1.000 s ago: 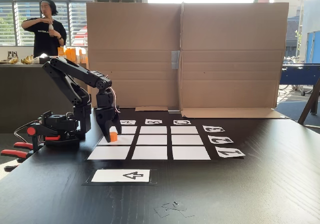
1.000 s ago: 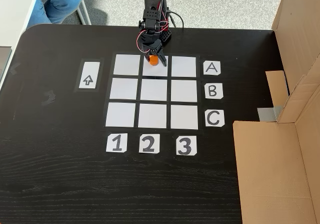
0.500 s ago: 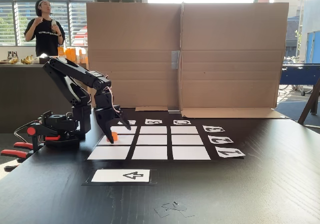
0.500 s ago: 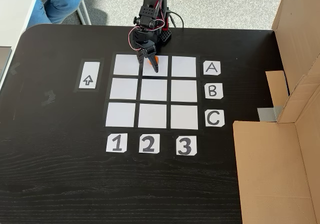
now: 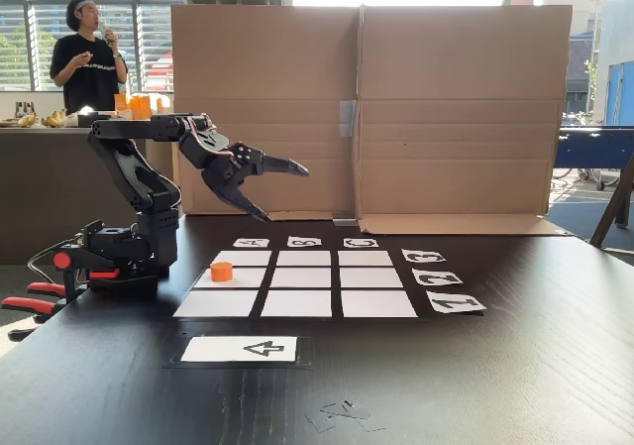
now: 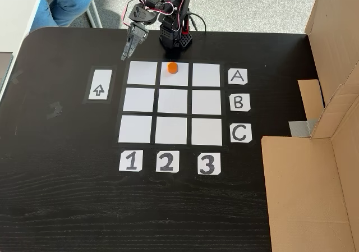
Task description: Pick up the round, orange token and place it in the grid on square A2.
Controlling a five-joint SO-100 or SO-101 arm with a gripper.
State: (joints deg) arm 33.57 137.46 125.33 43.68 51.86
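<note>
Both fixed views are showing the token (image 6: 172,68) sitting alone on square A2 (image 6: 174,76), upper part of the cell, inside its edges. The grid (image 6: 173,101) is lying flat w/ black table (image 6: 61,168) open all round; cardboard wall (image 5: 367,108) is standing behind the far edge. The gripper (image 5: 285,189) is hanging raised, well apart from the token, jaws spread wide & holding nothing; from above it (image 6: 125,54) is sitting off the grid's corner near the arrow card (image 6: 99,84). Vs 1 s ago: it was down around the token, now lifted & swung aside; token left in place.
</note>
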